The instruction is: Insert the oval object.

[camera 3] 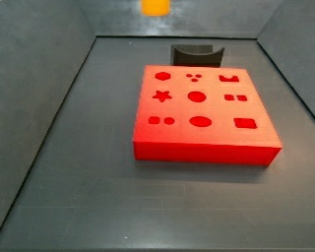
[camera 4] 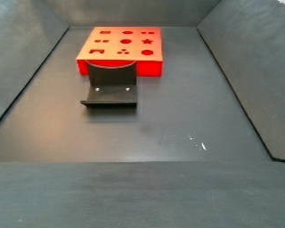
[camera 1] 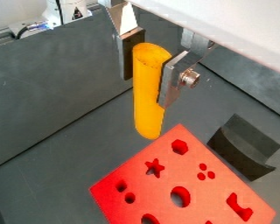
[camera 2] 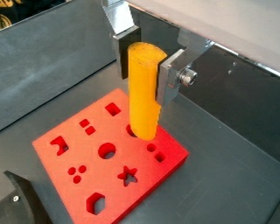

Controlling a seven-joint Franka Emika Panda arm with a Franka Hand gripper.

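Note:
My gripper (camera 1: 150, 72) is shut on the oval object (camera 1: 149, 92), a long smooth orange-yellow peg that hangs upright between the silver fingers (camera 1: 175, 83). Both wrist views show this grip (camera 2: 150, 68), with the peg (camera 2: 146, 87) held by its upper part. The red block (camera 1: 184, 179) with shaped holes lies flat on the floor below, and the peg is held well above it, apart from it. In a side view only the peg's lower end (camera 3: 155, 6) shows at the frame's edge, behind the block (camera 3: 200, 113). The gripper is out of that view.
The dark fixture (camera 3: 193, 51) stands on the floor right beside the red block's edge, also seen in a side view (camera 4: 110, 89) and in both wrist views (camera 1: 248, 140). Grey sloping walls (camera 3: 48, 118) enclose the floor.

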